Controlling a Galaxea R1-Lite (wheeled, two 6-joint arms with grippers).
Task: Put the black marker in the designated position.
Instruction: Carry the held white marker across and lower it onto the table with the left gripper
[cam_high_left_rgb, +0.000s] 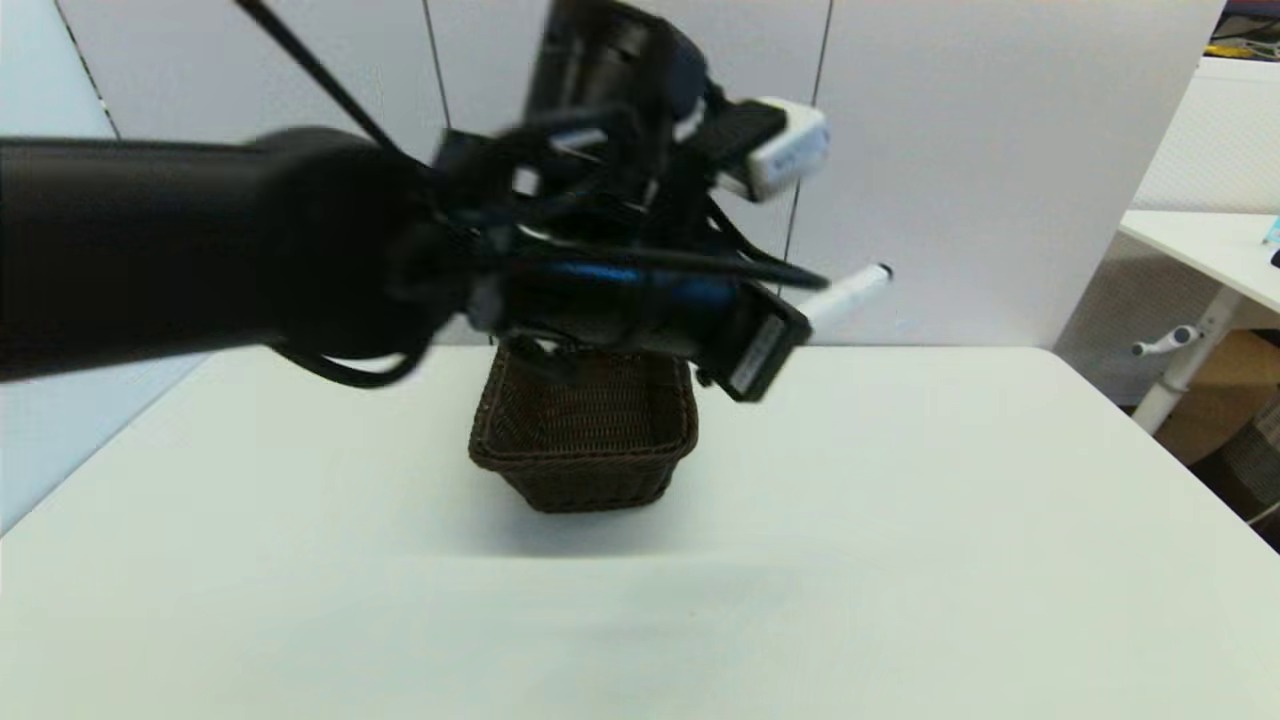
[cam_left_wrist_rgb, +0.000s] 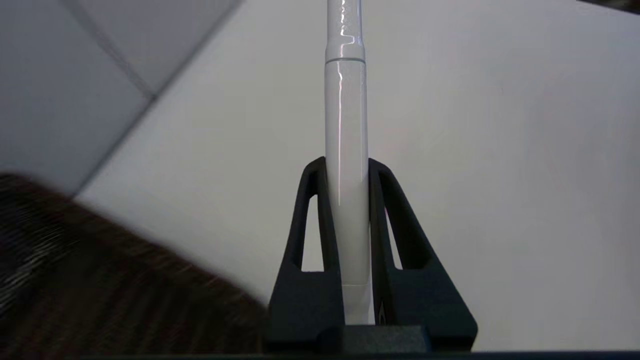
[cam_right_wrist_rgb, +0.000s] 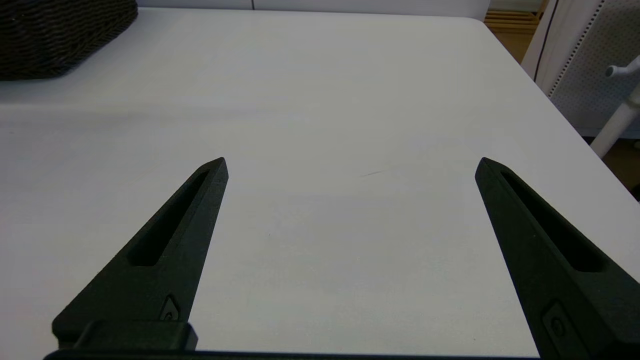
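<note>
Black marker (cam_left_wrist_rgb: 346, 150) clamped in left hand (cam_left_wrist_rgb: 347, 165), to the right of basket (cam_high_left_rgb: 585, 430).

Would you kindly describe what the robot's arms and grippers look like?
The left arm is matte black with loose black cables, a blue band and a white module. The left gripper and right gripper each have two black, tapered, slotted fingers.

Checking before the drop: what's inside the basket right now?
The basket looks empty in its near part, only brown weave. The left pincer, holding the marker to the right of it, hides the far part, so that stays unknown.
</note>
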